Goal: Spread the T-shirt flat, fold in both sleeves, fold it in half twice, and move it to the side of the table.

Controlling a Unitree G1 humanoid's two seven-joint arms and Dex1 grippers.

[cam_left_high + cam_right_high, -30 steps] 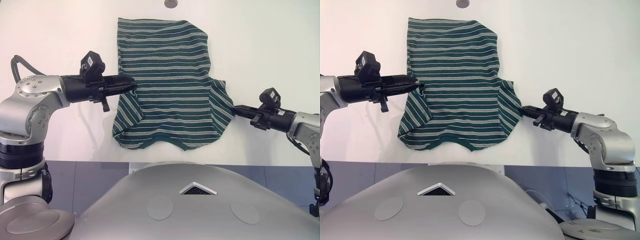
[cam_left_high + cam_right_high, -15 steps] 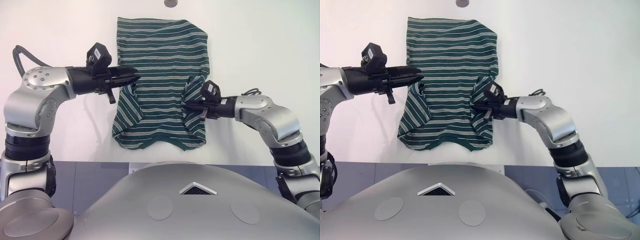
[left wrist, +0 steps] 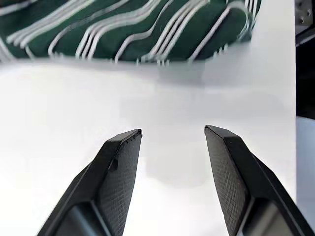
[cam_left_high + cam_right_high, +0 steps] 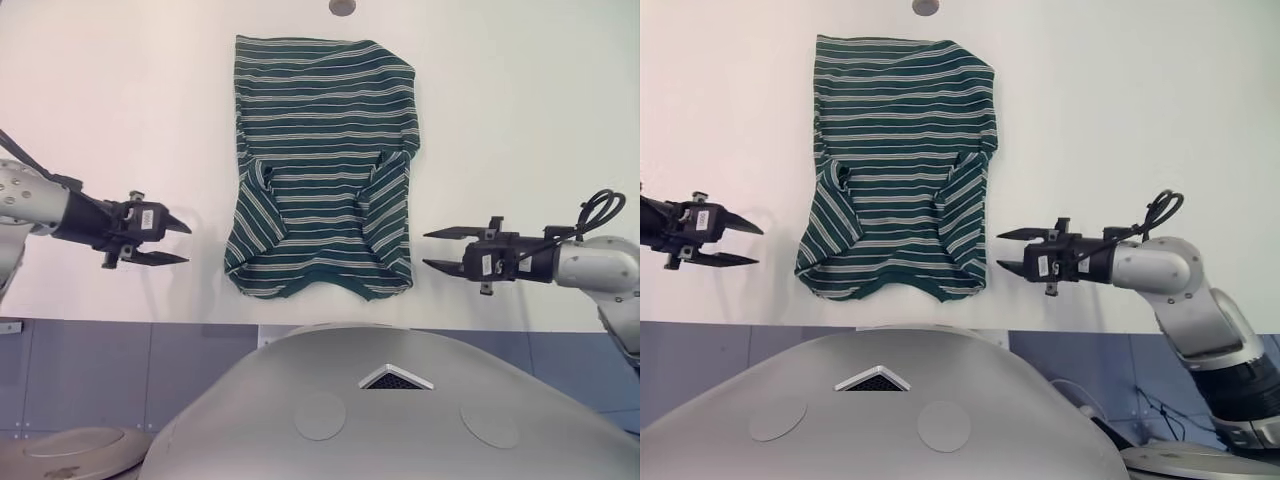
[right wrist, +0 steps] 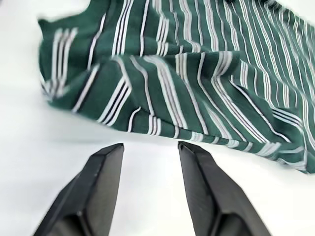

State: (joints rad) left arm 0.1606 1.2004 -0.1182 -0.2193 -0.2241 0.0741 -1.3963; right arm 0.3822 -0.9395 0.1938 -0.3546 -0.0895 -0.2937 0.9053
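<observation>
T-shirt (image 4: 322,170), left fingers (image 4: 165,258), right fingers (image 4: 448,233) — seemingly apart

Small grey round disc (image 4: 342,6) far ahead, grey panelled floor (image 4: 60,370) close below.

The right gripper (image 4: 427,250) lets go of the right sleeve (image 4: 388,215), now folded in over the T-shirt (image 4: 325,120), and pulls back right; the left gripper (image 4: 186,245) leaves the left sleeve (image 4: 252,225) and retreats left, both with fingers parted
</observation>
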